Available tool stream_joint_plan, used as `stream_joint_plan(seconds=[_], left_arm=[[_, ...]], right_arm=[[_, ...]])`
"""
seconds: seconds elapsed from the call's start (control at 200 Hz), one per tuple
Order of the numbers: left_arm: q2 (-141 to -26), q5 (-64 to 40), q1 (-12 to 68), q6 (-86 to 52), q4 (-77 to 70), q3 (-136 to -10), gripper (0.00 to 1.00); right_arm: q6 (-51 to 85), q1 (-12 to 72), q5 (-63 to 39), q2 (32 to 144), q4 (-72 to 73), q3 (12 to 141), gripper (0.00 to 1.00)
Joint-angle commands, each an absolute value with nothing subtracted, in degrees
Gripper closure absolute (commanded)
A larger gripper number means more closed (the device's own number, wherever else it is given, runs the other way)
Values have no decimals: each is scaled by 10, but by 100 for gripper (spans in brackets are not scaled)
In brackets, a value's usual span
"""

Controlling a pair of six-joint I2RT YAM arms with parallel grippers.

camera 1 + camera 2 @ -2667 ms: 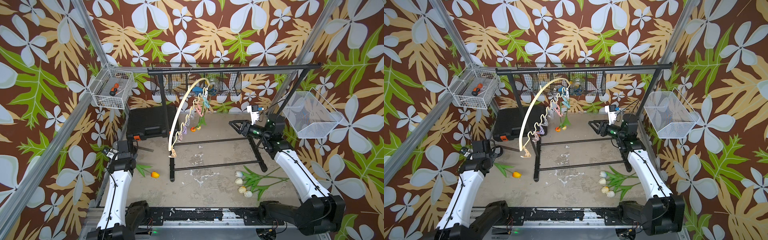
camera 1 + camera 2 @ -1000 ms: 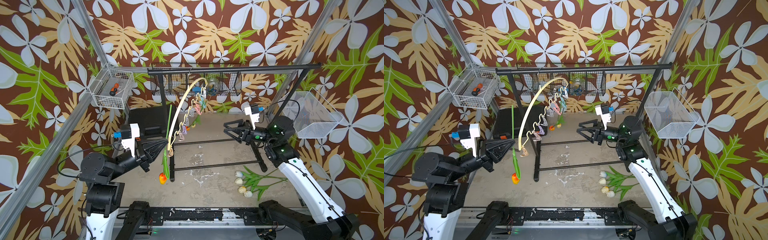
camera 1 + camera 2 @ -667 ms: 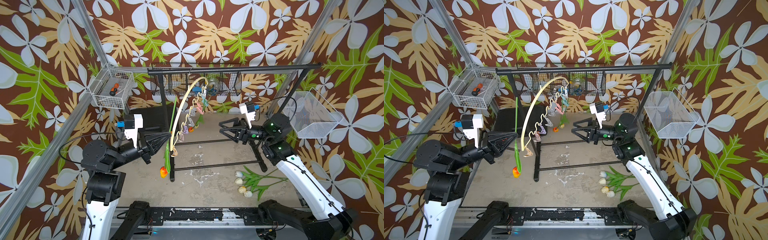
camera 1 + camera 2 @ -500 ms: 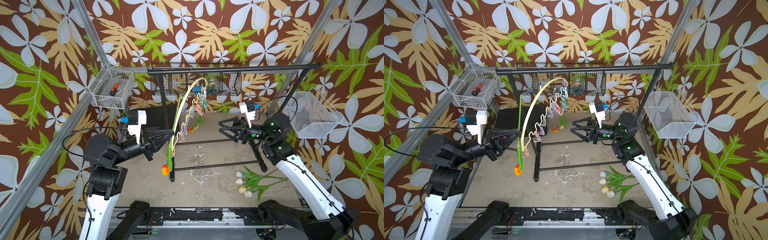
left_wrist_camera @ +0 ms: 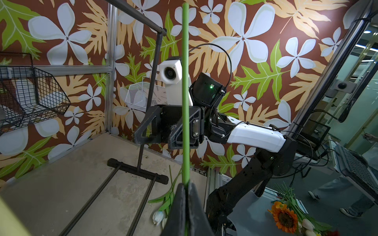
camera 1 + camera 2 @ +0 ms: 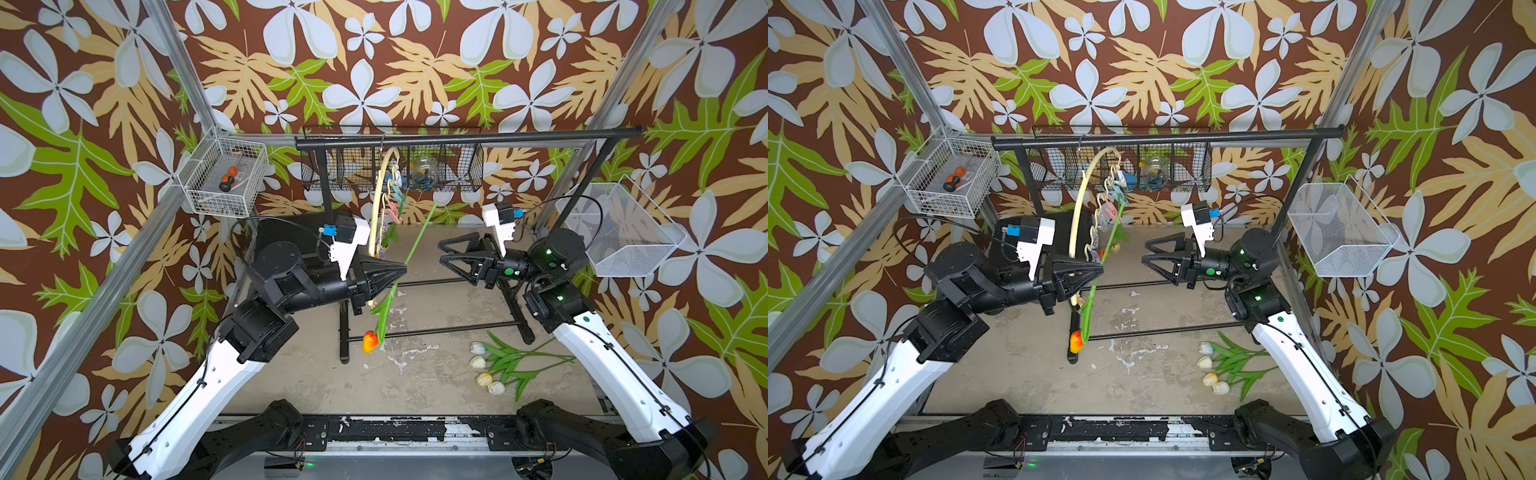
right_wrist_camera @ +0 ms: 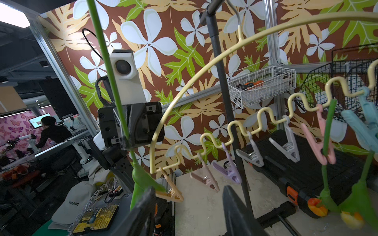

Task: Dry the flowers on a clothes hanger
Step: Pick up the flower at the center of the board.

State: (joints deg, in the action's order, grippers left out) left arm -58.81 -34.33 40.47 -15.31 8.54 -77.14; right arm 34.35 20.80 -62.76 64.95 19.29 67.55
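An orange-headed tulip hangs head down, its green stem slanting up past the clothes hanger. My left gripper is shut on the stem's middle. The cream clothes hanger hangs from the black rack bar, with pastel clothespins along its wavy bar. A pink pin holds another tulip's stem. My right gripper is open and empty, facing the left gripper. Several white tulips lie on the floor.
The black garment rack spans the back, its feet on the floor. A white wire basket with a screwdriver hangs at the left, a black wire basket at the back, a white mesh basket at the right.
My left gripper has carried the orange tulip up and to the right, past the hanger's lower end. My right gripper has come a little to the left, towards it.
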Motion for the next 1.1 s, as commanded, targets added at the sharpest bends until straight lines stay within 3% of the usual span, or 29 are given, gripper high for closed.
stream_joint_plan(seconds=[0.0, 0.195, 0.606, 0.851, 1.096], left_arm=[[-600, -280, 437, -148, 20, -757, 100], [-619, -283, 451, -168, -66, -717, 100], [-667, -281, 478, -171, -110, -717, 100], [-678, -284, 479, -174, -123, -719, 100], [-680, -288, 479, -166, -125, -714, 100]], right_arm=[[372, 209, -630, 639, 270, 666, 46], [384, 212, -625, 628, 297, 662, 46], [398, 225, -651, 640, 314, 661, 48], [407, 228, -664, 645, 322, 661, 70], [406, 228, -662, 647, 319, 665, 100]])
